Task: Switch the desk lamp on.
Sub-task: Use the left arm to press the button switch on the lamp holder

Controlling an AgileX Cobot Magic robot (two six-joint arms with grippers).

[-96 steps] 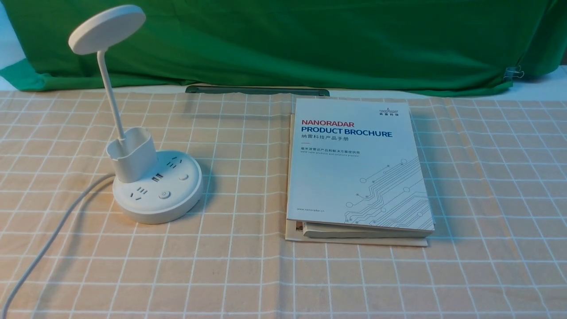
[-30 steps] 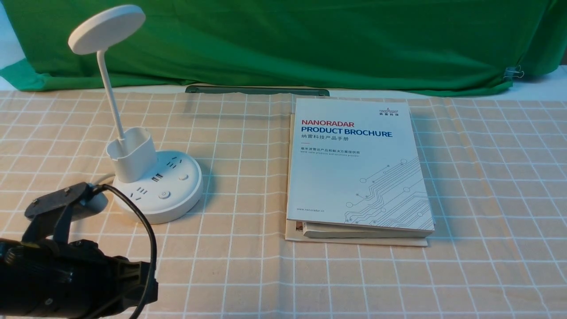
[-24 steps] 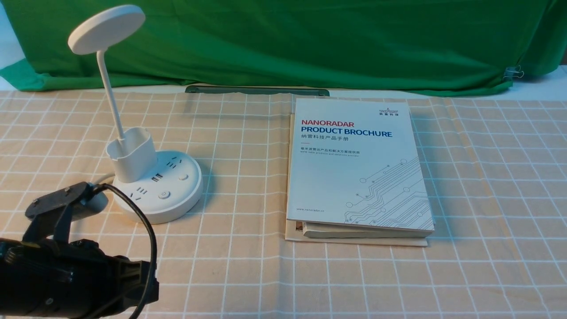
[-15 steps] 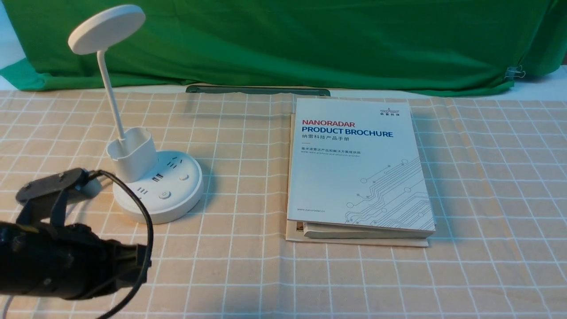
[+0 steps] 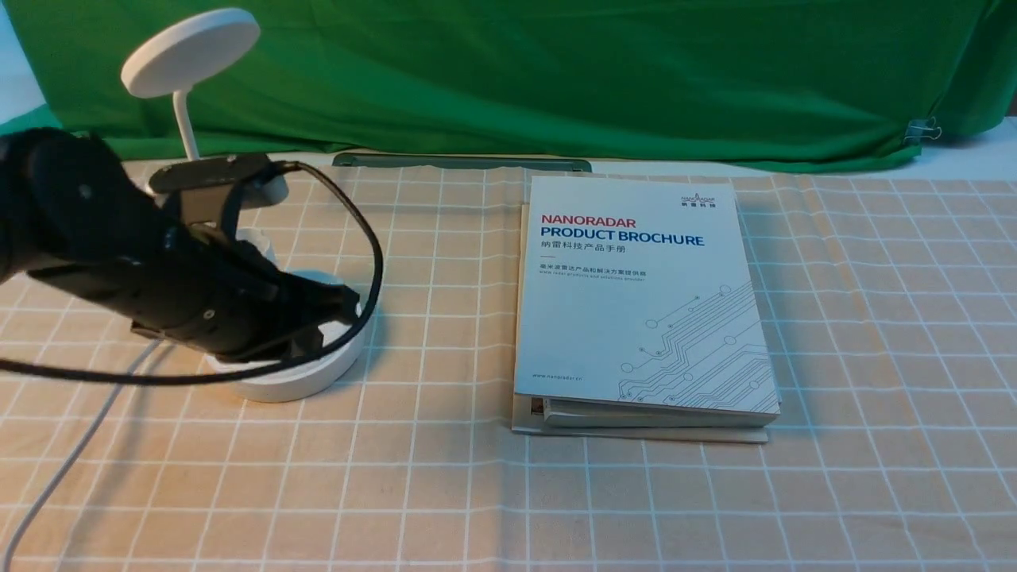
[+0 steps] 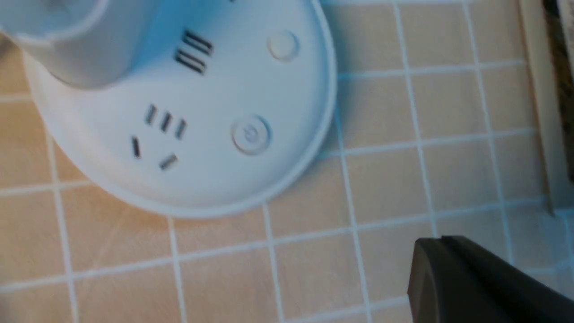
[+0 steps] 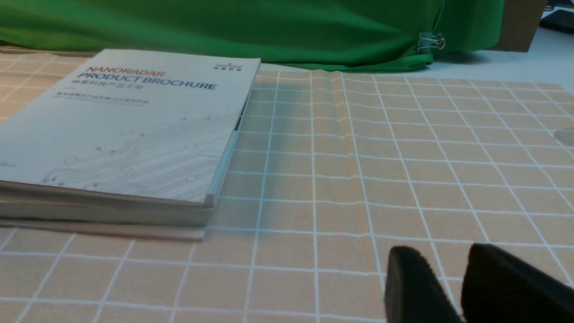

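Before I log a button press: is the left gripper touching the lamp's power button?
Apart. The left wrist view shows bare cloth between the fingertips and the power button.

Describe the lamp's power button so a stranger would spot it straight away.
On the checked tablecloth, to the robot's left of the stack of brochures, stands the white desk lamp, its round base partly behind the left arm. The power button is the raised disc on that base; unlike the smaller plain button nearby, it bears a power symbol.
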